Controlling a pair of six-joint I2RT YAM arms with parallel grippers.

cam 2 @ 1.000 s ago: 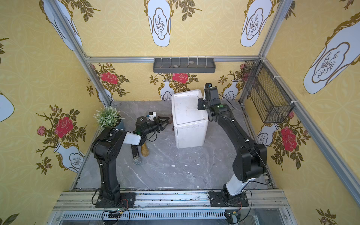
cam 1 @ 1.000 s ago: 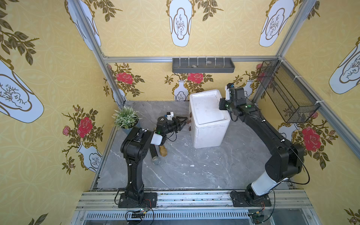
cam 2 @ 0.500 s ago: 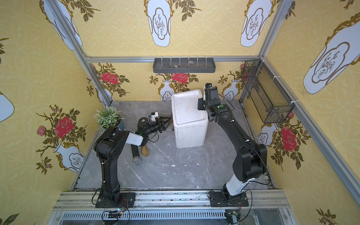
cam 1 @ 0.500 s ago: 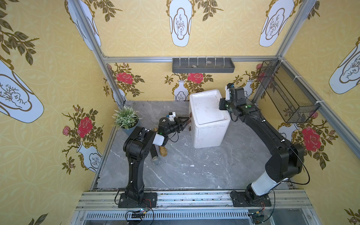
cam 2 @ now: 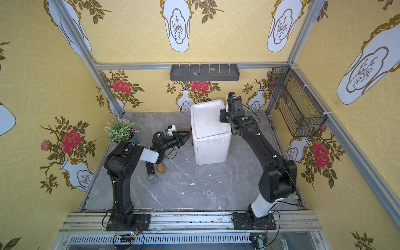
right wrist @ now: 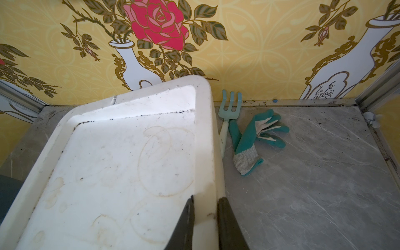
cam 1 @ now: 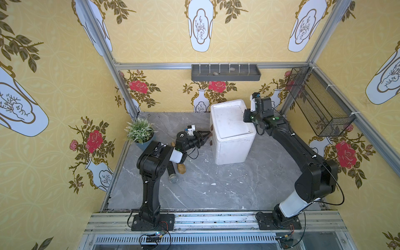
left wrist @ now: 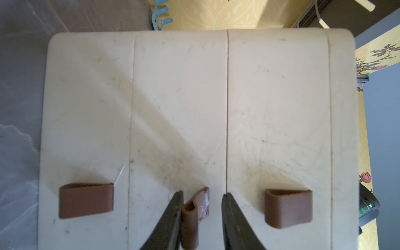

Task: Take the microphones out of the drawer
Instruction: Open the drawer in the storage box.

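A potted plant (cam 1: 139,133) stands at the far left edge of the marble floor (cam 1: 216,190), against the frame post. Just beside it the left arm bends low. Partly under its forearm lie a black microphone (cam 1: 172,174) with a silver grille and a gold-headed microphone (cam 1: 181,168), close side by side on the open floor. Whether another sits inside a drawer cannot be told, as all three drawer fronts are flush.

The left gripper (left wrist: 202,194) reaches level to the front of the white drawer unit (cam 1: 229,129). Its jaws stand narrow but not closed, straddling the middle handle (left wrist: 193,213), a brown tab turned on edge. One finger (left wrist: 171,216) touches the tab and the other stands apart from it.

At the right edge of the unit's top, the right gripper (right wrist: 206,198) is clamped across the raised rim, with one finger inside the recessed top and one outside.

Past that edge, towards the back wall, a garden fork (right wrist: 229,108) lies close along the unit's side. A green glove (right wrist: 255,134) lies just beside the fork. A wire basket (cam 1: 320,104) hangs on the right wall, above the right arm.

The widest bare floor lies in front of the unit, between the two arm bases.
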